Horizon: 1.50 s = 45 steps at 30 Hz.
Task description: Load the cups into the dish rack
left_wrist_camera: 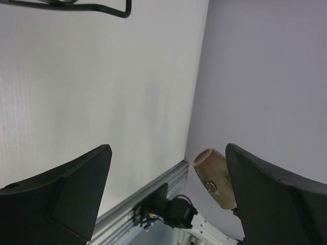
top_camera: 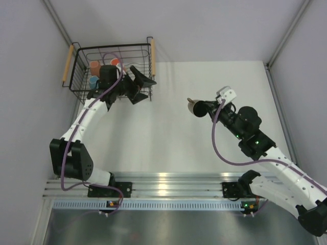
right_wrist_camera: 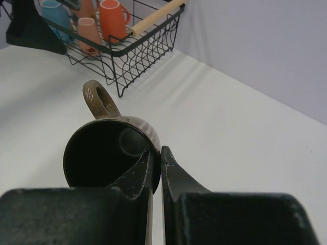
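The right gripper (right_wrist_camera: 156, 153) pinches the wall of the brown mug (right_wrist_camera: 99, 163), well apart from the dish rack (right_wrist_camera: 148, 43). The mug looks stiff, glazed, probably slippery and breakable, so a rim grip suits. The left gripper (top_camera: 139, 86) gapes wide, empty.

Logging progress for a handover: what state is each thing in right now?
left gripper: open, empty, by the rack.
right gripper: shut on brown mug's rim.
brown mug: held, outside rack.
orange mug: in rack.
blue mug: in rack.
pink mug: in rack.
rack: partly loaded.
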Motion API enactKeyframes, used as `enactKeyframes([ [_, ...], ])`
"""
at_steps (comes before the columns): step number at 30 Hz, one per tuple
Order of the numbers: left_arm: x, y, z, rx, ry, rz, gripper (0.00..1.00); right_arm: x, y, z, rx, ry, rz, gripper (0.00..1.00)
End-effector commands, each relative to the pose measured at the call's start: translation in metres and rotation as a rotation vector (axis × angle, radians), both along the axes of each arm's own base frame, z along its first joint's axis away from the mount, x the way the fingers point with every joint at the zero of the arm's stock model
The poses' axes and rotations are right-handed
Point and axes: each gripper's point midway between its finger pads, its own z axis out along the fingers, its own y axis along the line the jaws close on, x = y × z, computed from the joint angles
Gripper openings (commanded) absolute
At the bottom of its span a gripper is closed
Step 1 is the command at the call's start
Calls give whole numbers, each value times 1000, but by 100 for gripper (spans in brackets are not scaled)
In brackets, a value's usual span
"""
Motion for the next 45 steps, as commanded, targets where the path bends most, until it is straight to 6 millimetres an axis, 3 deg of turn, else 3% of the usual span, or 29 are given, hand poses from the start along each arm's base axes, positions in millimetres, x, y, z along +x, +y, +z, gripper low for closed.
enactKeyframes([
  [1, -8, -25, 18, -149, 51, -59, 99, -12, 19, 67, 60, -223, 110, 0],
  [8, -28, -62, -1, -233, 234, -159, 99, -14, 37, 75, 16, -251, 161, 0],
  [12, -44, -94, -15, -231, 316, -200, 99, -17, 46, 88, 6, -277, 180, 0],
  [17, -63, -120, -30, -239, 421, -236, 99, -21, 64, 88, -26, -283, 221, 0],
  [23, -72, -131, -29, -265, 490, -232, 99, -22, 78, 77, -72, -263, 244, 0],
  [30, -79, -132, -14, -302, 514, -219, 99, -22, 88, 65, -101, -246, 261, 0],
  [42, -107, -147, 1, -358, 568, -277, 99, -18, 94, 63, -119, -265, 245, 0],
  [44, -106, -148, 6, -386, 554, -270, 97, -18, 95, 61, -122, -259, 246, 0],
  [45, -106, -148, 8, -393, 549, -269, 90, -18, 95, 59, -121, -258, 246, 0],
])
